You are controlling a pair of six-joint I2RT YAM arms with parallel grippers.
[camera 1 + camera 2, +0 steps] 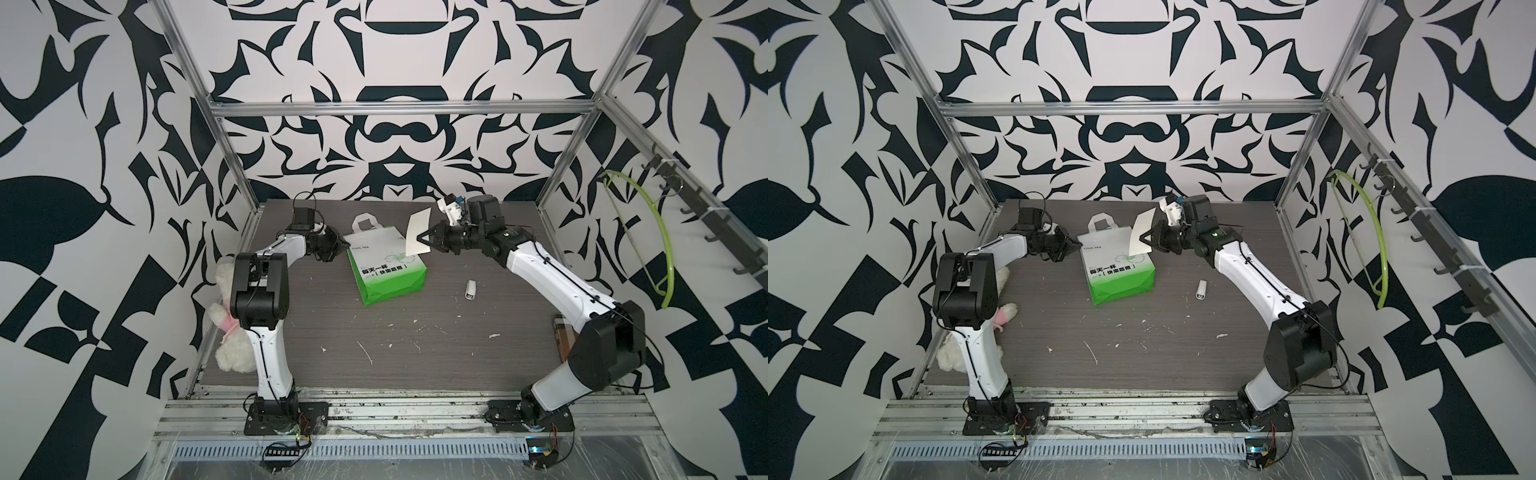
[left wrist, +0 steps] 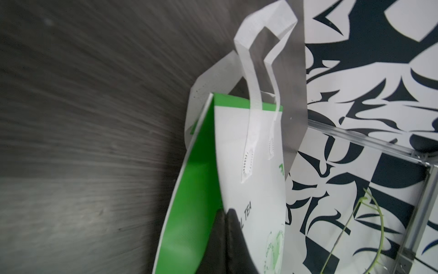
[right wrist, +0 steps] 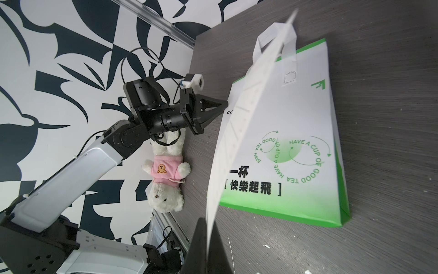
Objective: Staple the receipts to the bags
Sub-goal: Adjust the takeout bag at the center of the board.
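Holding the receipt (image 1: 417, 230) upright above the far right part of the bag (image 1: 388, 274), not yet laid on it. Gripping it at its lower right edge with the right gripper (image 1: 423, 241), fingers closed tight on the paper. Pinching the bag's left edge, by the look of it, with the left gripper (image 1: 344, 246), fingers closed as well. Bag flat on the table (image 1: 374, 353), far centre. Placing step, at a guess. Next: lower and flatten the slip onto the bag's upper face, then fetch the stapler (image 1: 470, 289), lying right of the bag, apart from it.
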